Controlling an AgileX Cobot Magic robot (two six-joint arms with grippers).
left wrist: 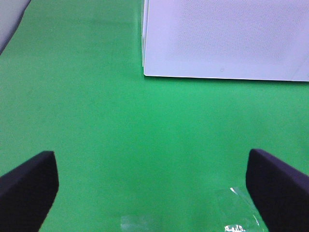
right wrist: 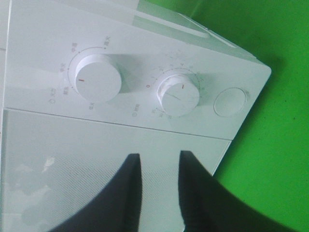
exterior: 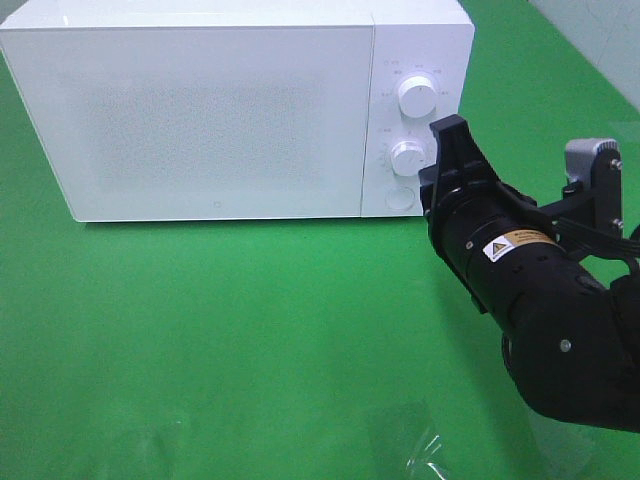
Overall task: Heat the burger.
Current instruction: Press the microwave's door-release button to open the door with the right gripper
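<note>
"burger, where is it?"
"can't tell, no view shows it. left end effector [left wrist: 152, 164] hangs wide apart over the green surface [exterior: 250, 330]. microwave [exterior: 200, 120] is closed. right end effector [right wrist: 159, 155] sits by the lower knob [exterior: 406, 157], narrowly apart, gripping nothing."

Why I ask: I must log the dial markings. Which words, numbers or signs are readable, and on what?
"0": beside the lower knob on the microwave panel.
Other numerals around that knob: too small to read.
Characters around the upper knob: too blurred to read.
Yellow warning label on the right arm: triangle sign; wording too small.
Small mark low on the door: unreadable.
</note>
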